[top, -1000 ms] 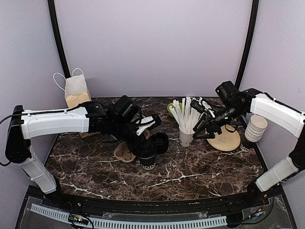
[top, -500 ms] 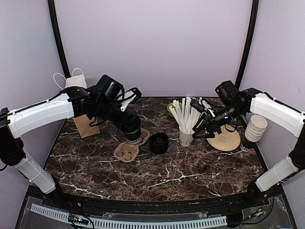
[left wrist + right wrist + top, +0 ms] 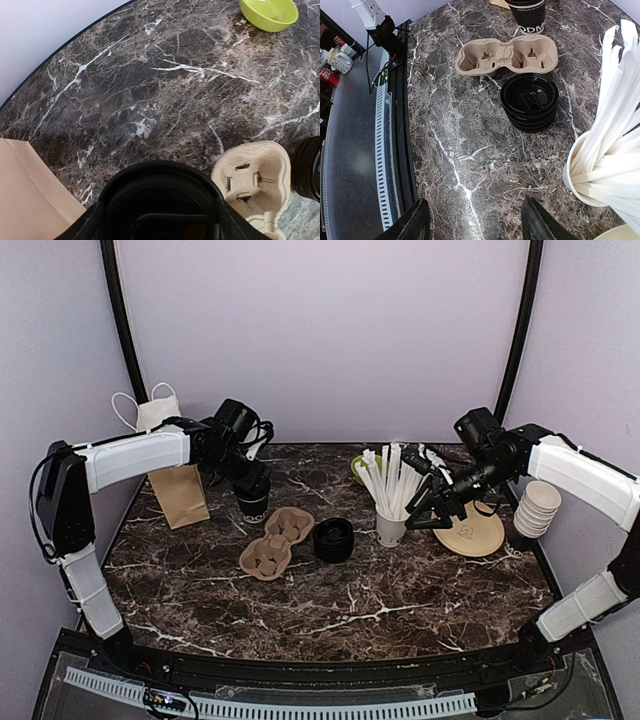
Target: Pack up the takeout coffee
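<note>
Left gripper (image 3: 248,485) gripping takeout coffee (image 3: 254,506); cup standing upright, long axis vertical, lid up, between paper bag (image 3: 182,498) and cup carrier (image 3: 276,541). Straw cup (image 3: 390,529) holding white straws (image 3: 385,480). My right gripper (image 3: 425,515) hanging open.

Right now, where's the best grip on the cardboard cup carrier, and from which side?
I'd pinch the narrow waist between the two wells of the cup carrier, coming straight down. It lies flat, open side up, both wells empty, so each well leaves room for a finger. Mind the stack of lids close beside it.
</note>
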Robot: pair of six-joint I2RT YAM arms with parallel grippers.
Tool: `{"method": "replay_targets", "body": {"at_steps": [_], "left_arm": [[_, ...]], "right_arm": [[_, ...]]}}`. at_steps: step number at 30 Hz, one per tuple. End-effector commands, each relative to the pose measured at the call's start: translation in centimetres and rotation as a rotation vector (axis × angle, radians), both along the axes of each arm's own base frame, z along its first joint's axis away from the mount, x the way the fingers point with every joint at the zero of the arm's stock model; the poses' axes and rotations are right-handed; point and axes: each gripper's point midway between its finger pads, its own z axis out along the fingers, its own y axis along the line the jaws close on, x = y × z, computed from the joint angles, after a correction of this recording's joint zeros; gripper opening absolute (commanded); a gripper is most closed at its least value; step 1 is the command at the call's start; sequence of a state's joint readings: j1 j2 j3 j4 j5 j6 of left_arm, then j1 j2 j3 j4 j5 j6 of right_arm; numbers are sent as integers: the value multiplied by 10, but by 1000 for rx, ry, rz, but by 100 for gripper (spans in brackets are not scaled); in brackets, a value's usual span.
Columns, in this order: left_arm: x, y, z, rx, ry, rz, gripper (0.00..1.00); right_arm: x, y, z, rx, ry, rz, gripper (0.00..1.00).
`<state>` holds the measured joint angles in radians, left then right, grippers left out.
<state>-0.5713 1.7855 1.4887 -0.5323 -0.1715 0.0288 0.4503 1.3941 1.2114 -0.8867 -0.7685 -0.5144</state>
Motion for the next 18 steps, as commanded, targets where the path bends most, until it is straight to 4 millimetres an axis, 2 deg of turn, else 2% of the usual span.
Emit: {"method": "replay_targets", "body": {"at_steps": [1, 9, 18], "left_arm": [[31, 7, 18, -45, -64, 57, 70], [55, 15, 2, -65, -48, 81, 71], [60, 18, -16, -47, -14, 100, 88]], "right_arm": [[1, 0, 11, 13, -26, -8, 63], [2, -1, 8, 4, -21, -12, 62], [3, -1, 7, -1, -17, -16, 63]]}}
